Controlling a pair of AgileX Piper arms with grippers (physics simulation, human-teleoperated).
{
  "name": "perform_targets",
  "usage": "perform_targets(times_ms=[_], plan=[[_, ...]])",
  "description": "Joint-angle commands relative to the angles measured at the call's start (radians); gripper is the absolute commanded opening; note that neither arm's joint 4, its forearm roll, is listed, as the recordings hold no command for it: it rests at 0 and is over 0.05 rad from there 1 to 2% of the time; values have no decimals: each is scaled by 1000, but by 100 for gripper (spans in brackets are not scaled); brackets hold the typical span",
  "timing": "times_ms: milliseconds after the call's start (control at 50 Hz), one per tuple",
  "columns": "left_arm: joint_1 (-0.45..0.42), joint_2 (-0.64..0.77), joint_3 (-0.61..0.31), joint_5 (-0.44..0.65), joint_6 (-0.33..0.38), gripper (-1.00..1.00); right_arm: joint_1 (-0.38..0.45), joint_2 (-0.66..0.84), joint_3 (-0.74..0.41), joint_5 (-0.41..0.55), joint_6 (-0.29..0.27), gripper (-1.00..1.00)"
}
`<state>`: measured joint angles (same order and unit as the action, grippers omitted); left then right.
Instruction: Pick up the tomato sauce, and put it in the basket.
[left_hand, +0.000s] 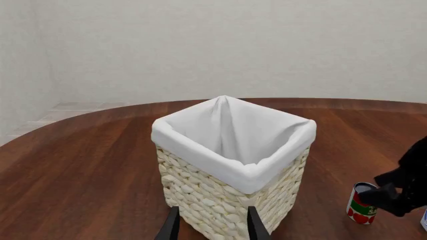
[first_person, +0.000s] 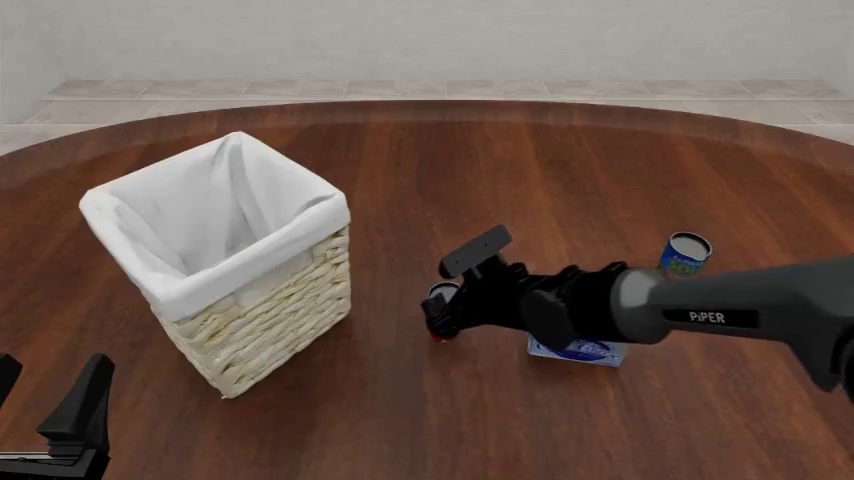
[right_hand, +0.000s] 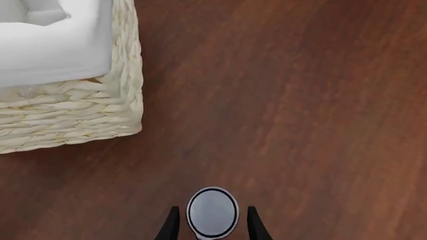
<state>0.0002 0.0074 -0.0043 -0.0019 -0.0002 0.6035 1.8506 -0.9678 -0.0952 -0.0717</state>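
The tomato sauce (right_hand: 212, 211), a small can with a red and green label and a silvery top, stands upright on the wooden table to the right of the basket; it also shows in the front view (first_person: 439, 293) and the left wrist view (left_hand: 360, 206). My right gripper (right_hand: 212, 209) is open and straddles the can, one finger on each side with a small gap (first_person: 442, 306). The basket (first_person: 267, 310), tall cream wicker with a white liner, stands at the left (left_hand: 227, 200) (right_hand: 67, 115). My left gripper (left_hand: 213, 211) is open and empty, close in front of the basket (first_person: 47, 388).
A blue and orange can (first_person: 686, 253) stands at the right. A blue-and-white box (first_person: 577, 350) lies flat under my right arm. The round table's far edge curves along the back.
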Motion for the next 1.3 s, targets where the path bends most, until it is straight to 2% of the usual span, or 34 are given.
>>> perform_targets(times_ms=[20, 440, 760, 780, 1000, 1300], plan=[[0, 0, 0, 0, 0, 100, 5, 27, -14, -1, 5, 100], [0, 0, 0, 0, 0, 100, 8, -2, 86, -48, 6, 100], [0, 0, 0, 0, 0, 100, -2, -1, 85, -49, -1, 100], [0, 0, 0, 0, 0, 100, -8, -2, 80, -48, -6, -100], [0, 0, 0, 0, 0, 100, -13, 29, 4, -17, -16, -100], [0, 0, 0, 0, 0, 100, -23, -13, -57, 39, -44, -100]])
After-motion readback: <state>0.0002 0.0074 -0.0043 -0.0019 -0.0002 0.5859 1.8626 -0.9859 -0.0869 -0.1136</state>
